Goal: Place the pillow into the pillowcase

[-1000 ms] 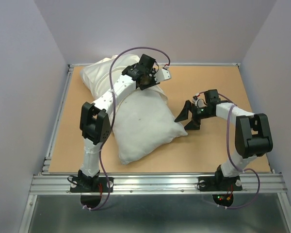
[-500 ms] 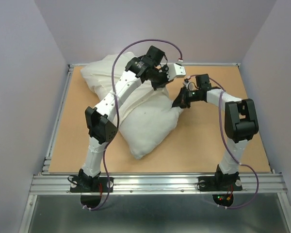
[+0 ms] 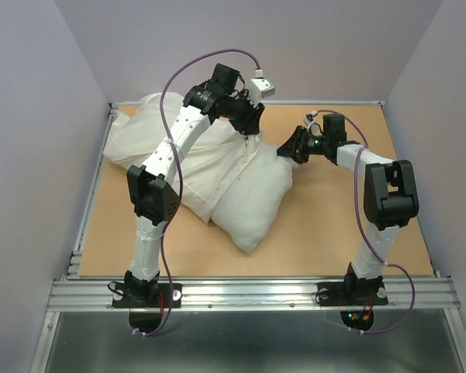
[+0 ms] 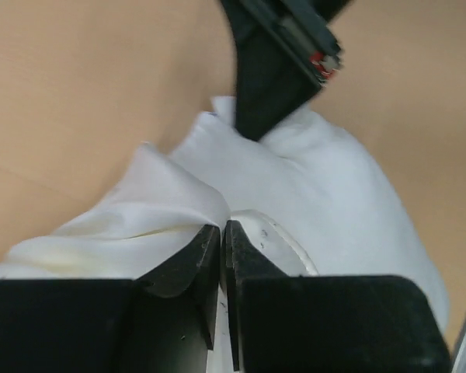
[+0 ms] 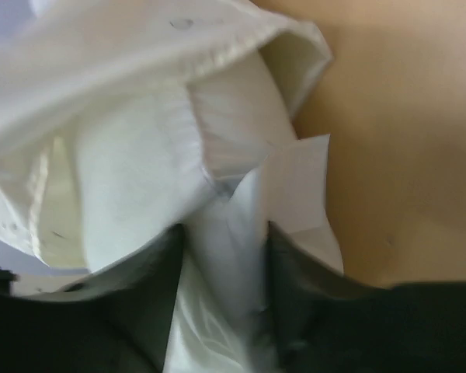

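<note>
The pillow lies mid-table, plump and greyish-white, its near end bare. The cream pillowcase drapes over its far-left part and spreads toward the back left corner. My left gripper is shut on the pillowcase's hemmed edge at the pillow's far end. In the left wrist view its jaws pinch cream pillowcase fabric, with the pillow to the right. My right gripper is shut on the pillow's far right corner. In the right wrist view its jaws hold white pillow fabric beside a tag, under the pillowcase hem.
The brown tabletop has a metal rail along the near edge. Pale walls close the left, back and right sides. My two grippers are close together at the pillow's far right end.
My right gripper swung from the pillow's right side to its far corner and closed on it. My left gripper rose with the pillowcase hem, and the pillowcase spread leftward over the pillow.
</note>
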Action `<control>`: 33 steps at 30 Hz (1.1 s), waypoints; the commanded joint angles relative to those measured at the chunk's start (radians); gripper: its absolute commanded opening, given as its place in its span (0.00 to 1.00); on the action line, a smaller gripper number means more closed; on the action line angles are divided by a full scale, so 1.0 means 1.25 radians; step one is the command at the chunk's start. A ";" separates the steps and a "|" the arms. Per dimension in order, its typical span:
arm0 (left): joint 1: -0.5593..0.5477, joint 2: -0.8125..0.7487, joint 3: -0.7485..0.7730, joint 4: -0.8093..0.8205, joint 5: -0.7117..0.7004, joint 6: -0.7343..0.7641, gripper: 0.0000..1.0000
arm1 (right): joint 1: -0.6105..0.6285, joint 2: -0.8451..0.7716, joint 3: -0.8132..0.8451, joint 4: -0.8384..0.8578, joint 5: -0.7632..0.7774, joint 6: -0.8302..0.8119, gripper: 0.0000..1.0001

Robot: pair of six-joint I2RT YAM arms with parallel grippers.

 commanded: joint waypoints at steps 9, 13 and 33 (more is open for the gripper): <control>0.059 -0.340 -0.321 0.073 -0.104 0.051 0.79 | -0.125 -0.251 -0.302 -0.046 -0.012 -0.012 1.00; 0.058 -0.442 -0.519 0.014 -0.161 0.095 0.80 | -0.121 -0.320 -0.415 -0.085 -0.092 -0.022 1.00; -0.061 0.042 -0.042 0.267 -0.140 0.086 0.06 | -0.029 -0.116 -0.141 0.028 0.066 -0.003 0.34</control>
